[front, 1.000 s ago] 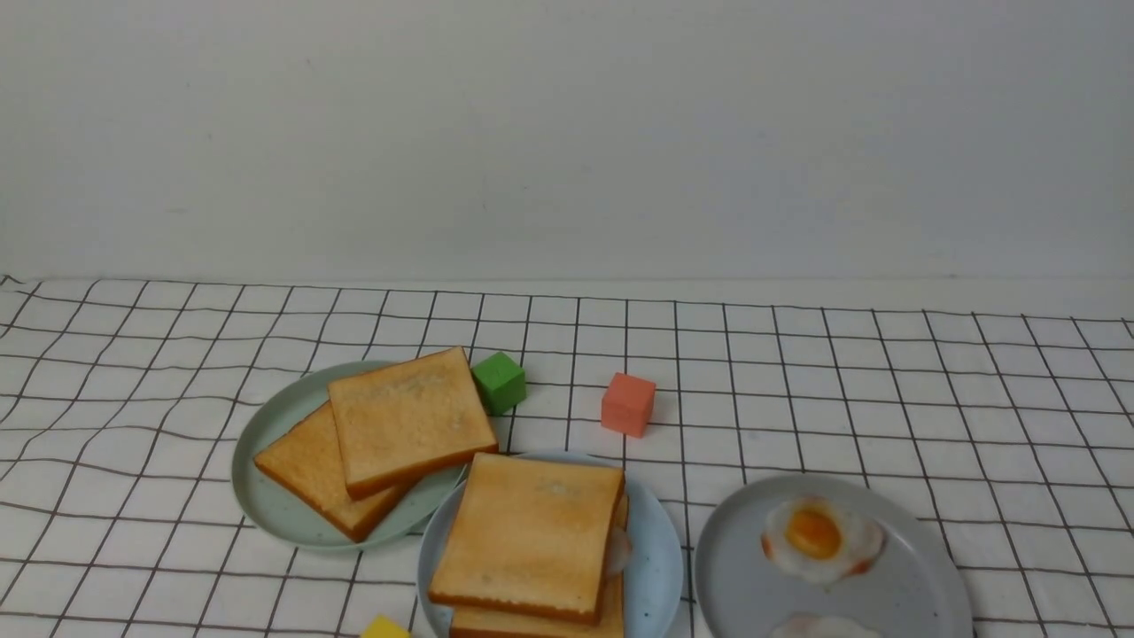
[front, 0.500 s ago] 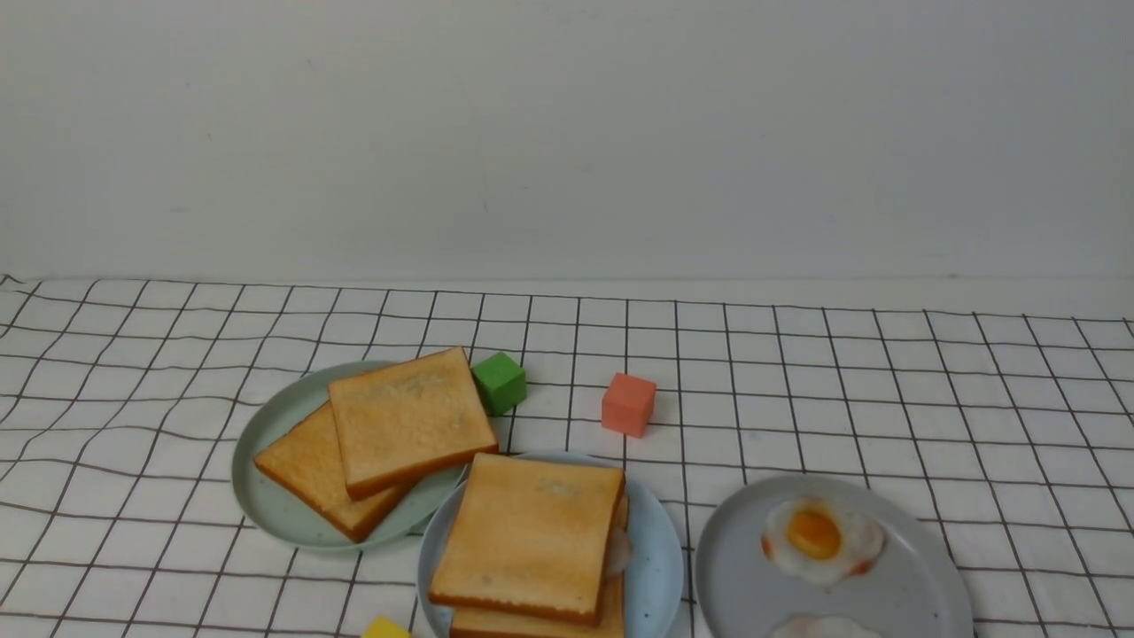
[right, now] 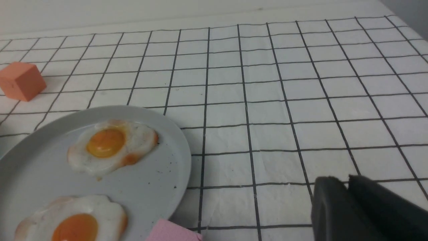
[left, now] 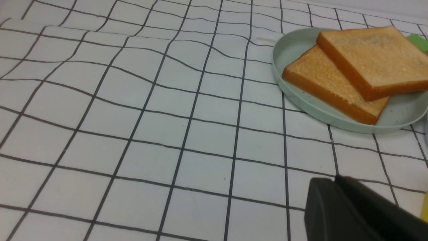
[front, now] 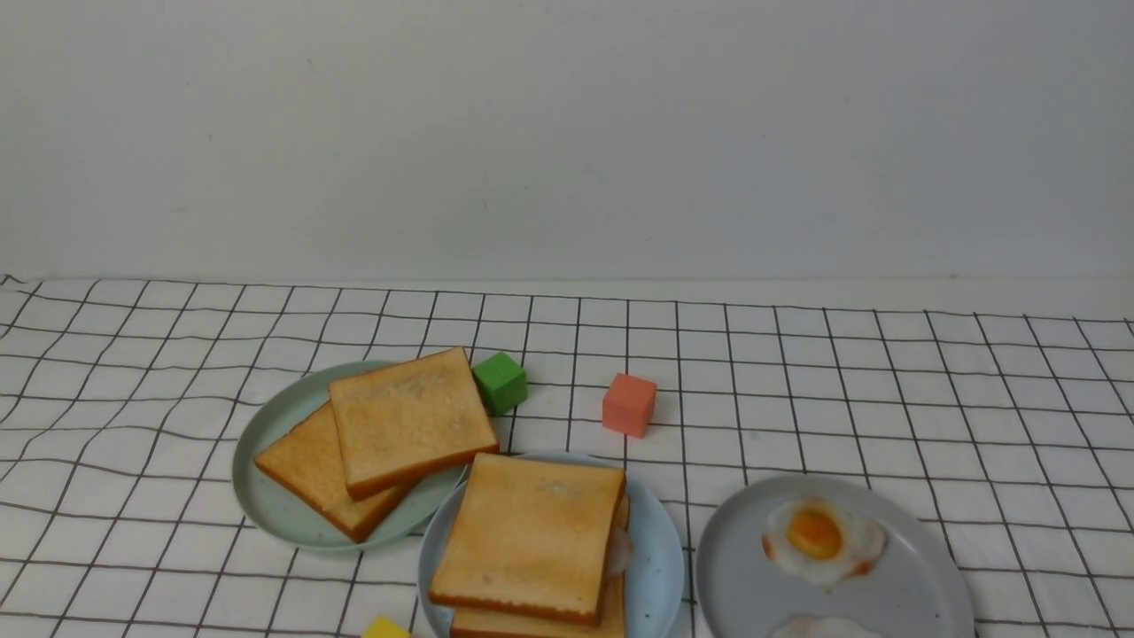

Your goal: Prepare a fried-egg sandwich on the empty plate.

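Matte black end effector [left: 354, 211] [right: 361, 211], blunt rounded edges

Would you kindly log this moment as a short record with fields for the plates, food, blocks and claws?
sandwich: two toast slices with egg white peeking out, on the light-blue plate
green plate: two overlapping loose toast slices
grey plate: two fried eggs
blocks: green, orange, yellow at the picture's edge, pink
left claw: near cloth, empty
right claw: near cloth, empty
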Action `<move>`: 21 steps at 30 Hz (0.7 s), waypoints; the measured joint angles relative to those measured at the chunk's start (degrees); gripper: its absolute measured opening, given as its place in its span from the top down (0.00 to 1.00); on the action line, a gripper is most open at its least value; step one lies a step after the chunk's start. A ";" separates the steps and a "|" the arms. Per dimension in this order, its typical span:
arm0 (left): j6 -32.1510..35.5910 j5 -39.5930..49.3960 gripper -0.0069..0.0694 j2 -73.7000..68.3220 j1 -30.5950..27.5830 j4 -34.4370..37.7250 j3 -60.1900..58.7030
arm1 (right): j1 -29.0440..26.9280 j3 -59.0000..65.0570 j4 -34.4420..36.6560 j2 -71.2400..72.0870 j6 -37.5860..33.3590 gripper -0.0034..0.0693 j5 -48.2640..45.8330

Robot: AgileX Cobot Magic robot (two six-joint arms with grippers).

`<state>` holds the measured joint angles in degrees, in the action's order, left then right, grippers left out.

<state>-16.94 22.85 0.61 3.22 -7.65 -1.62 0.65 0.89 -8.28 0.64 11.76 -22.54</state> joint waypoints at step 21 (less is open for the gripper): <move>0.00 0.00 0.83 0.00 0.00 0.00 0.00 | 0.00 0.00 0.00 0.00 0.00 0.79 0.02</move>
<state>-16.94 22.85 0.61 3.22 -7.65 -1.62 0.65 0.89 -8.28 0.64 11.76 -22.51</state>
